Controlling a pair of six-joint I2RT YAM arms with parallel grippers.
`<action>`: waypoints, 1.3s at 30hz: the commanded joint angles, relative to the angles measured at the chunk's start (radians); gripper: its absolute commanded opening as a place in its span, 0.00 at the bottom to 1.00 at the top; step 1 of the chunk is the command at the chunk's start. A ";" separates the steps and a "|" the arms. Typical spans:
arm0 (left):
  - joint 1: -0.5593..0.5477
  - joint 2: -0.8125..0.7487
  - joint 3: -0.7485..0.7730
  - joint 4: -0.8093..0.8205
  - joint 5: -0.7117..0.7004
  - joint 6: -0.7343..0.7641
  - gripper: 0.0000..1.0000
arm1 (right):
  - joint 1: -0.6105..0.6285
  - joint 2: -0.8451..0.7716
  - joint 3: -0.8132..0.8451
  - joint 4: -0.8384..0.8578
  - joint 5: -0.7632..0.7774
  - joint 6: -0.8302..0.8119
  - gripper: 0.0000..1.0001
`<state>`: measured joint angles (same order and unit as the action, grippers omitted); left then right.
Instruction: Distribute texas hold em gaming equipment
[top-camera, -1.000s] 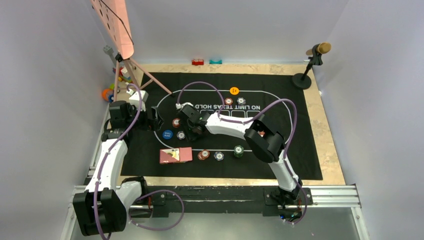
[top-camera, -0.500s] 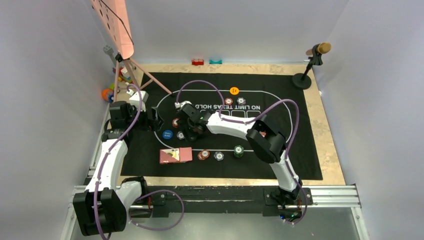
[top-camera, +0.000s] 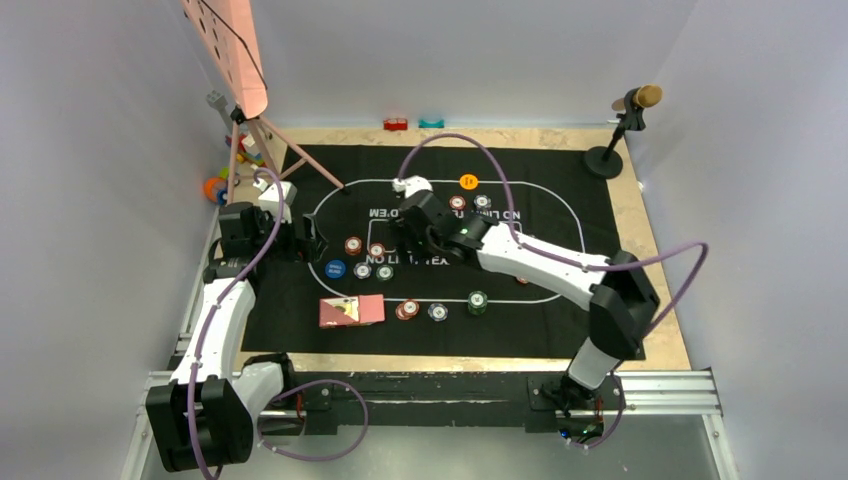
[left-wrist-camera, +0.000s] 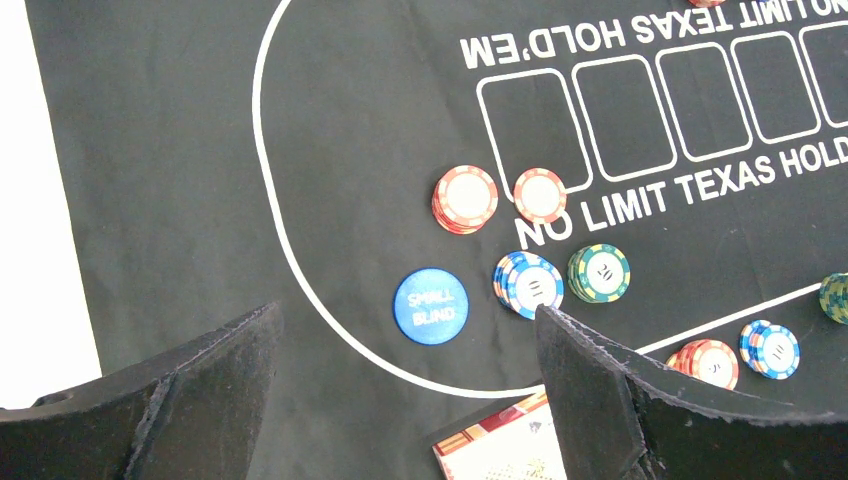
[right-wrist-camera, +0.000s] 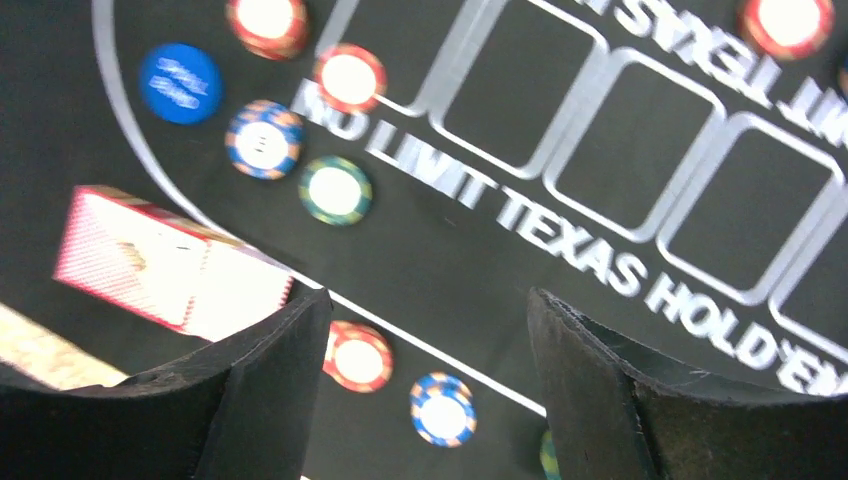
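Note:
Chips lie in small stacks on the black mat (top-camera: 560, 175): red (top-camera: 352, 245), red (top-camera: 377, 250), blue (top-camera: 362, 270) and green (top-camera: 385, 272) at the left, beside the blue button disc (top-camera: 335, 269). The pinkish-red-backed cards (top-camera: 350, 311) lie near the front, with red (top-camera: 406, 309), blue-grey (top-camera: 437, 311) and green (top-camera: 478, 300) chips to their right. An orange disc (top-camera: 468, 181) and two chips (top-camera: 457, 202) lie at the back. My left gripper (top-camera: 305, 240) (left-wrist-camera: 405, 312) is open and empty above the blue disc (left-wrist-camera: 431, 305). My right gripper (top-camera: 408, 235) (right-wrist-camera: 428, 296) is open and empty above mid-mat.
A pink stand on a tripod (top-camera: 250, 130) and coloured toy blocks (top-camera: 215, 187) are at the back left. A small microphone stand (top-camera: 605, 160) is at the back right. Red and teal blocks (top-camera: 396, 124) lie by the back wall.
My right arm has swung back and to the right, away from the left chip group, its elbow now far right. A red and a green chip show where it was. The left arm is still.

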<state>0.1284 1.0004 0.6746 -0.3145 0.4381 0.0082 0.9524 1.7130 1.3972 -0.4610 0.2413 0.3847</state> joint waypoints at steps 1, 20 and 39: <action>0.002 -0.008 -0.001 0.025 0.013 -0.013 1.00 | -0.036 -0.114 -0.158 -0.138 0.120 0.120 0.76; 0.002 -0.004 -0.004 0.021 0.028 -0.012 1.00 | -0.109 -0.270 -0.470 -0.154 0.053 0.296 0.82; 0.003 0.012 -0.006 0.025 0.025 -0.013 1.00 | -0.099 -0.271 -0.544 -0.100 0.063 0.318 0.70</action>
<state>0.1284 1.0061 0.6724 -0.3153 0.4461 0.0082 0.8463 1.4540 0.8730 -0.5819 0.2890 0.6746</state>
